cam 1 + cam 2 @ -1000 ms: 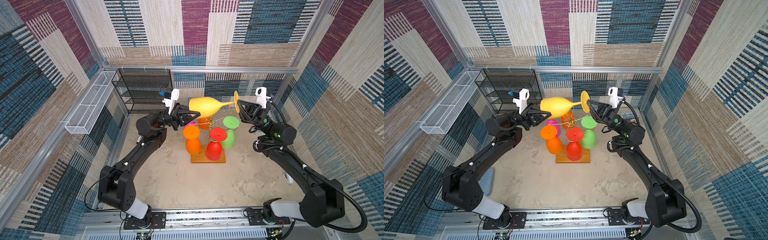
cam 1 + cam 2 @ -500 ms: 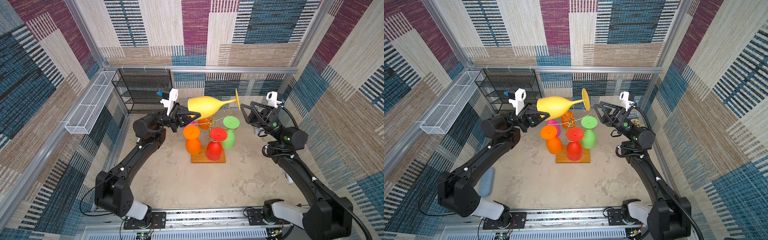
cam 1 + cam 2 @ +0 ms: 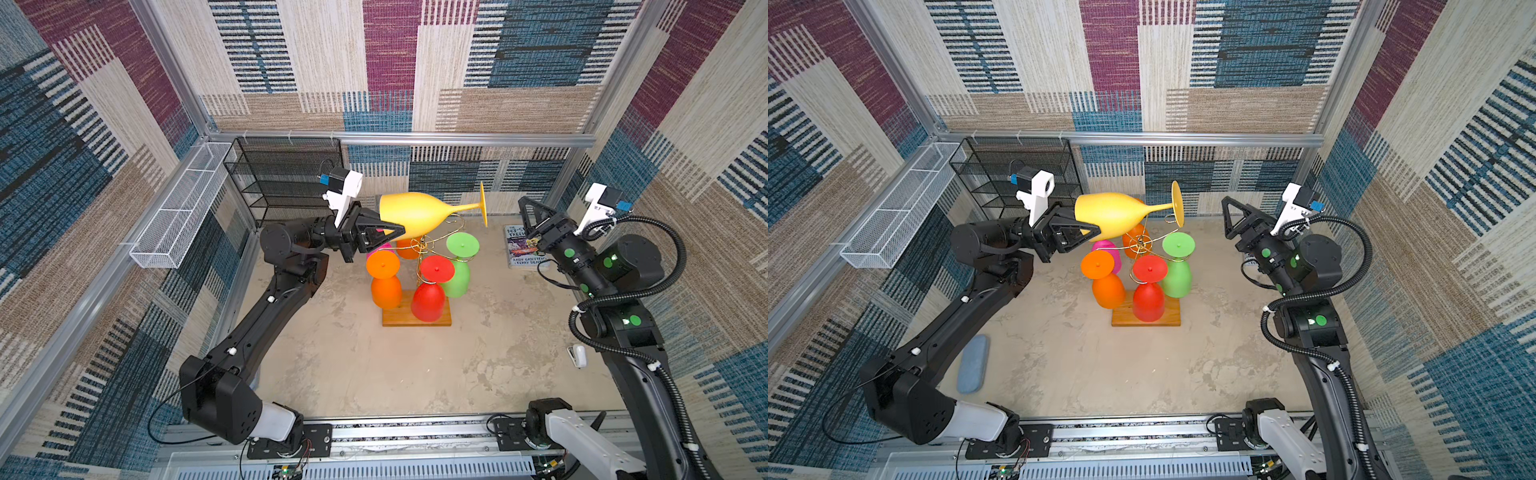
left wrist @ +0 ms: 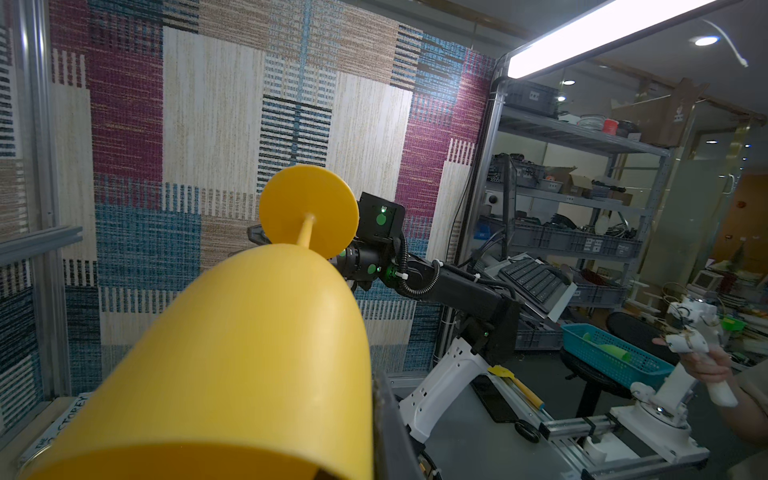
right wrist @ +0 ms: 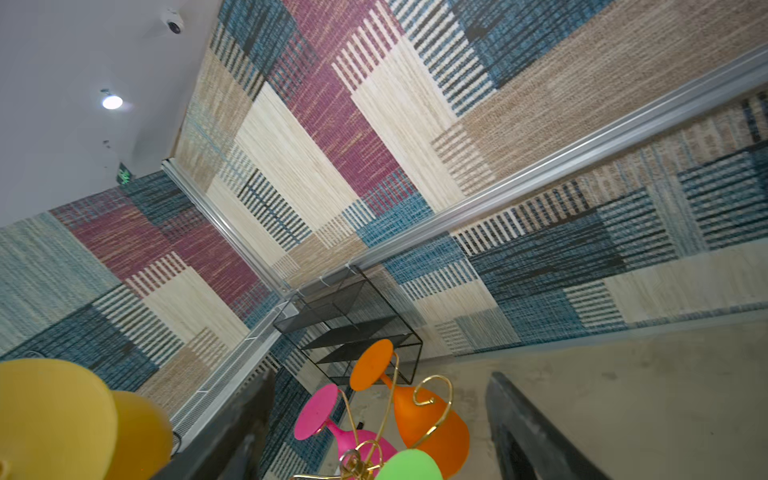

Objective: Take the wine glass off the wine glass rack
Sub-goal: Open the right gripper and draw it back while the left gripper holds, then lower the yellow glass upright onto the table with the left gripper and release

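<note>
A yellow wine glass (image 3: 415, 214) (image 3: 1113, 214) lies level in the air, just above the gold wire wine glass rack (image 3: 424, 245) (image 3: 1140, 243) on its wooden base (image 3: 415, 320). My left gripper (image 3: 386, 226) (image 3: 1084, 226) is shut on the rim of its bowl. In the left wrist view the bowl (image 4: 249, 353) fills the lower left of the frame beside one dark finger (image 4: 390, 424). My right gripper (image 3: 530, 216) (image 3: 1233, 216) (image 5: 380, 376) hangs open and holds nothing, to the right of the glass's foot and apart from it.
Orange (image 3: 386, 286), red (image 3: 430, 299), green (image 3: 457, 278) and pink (image 5: 332, 419) glasses hang upside down on the rack. A black mesh shelf (image 3: 286, 178) and white mesh basket (image 3: 178, 212) stand back left. A book (image 3: 521, 247) lies right, a blue pad (image 3: 971, 363) front left.
My right gripper opened, let go of the yellow glass's foot and drew back to the right. The left gripper kept its grip and raised the glass slightly.
</note>
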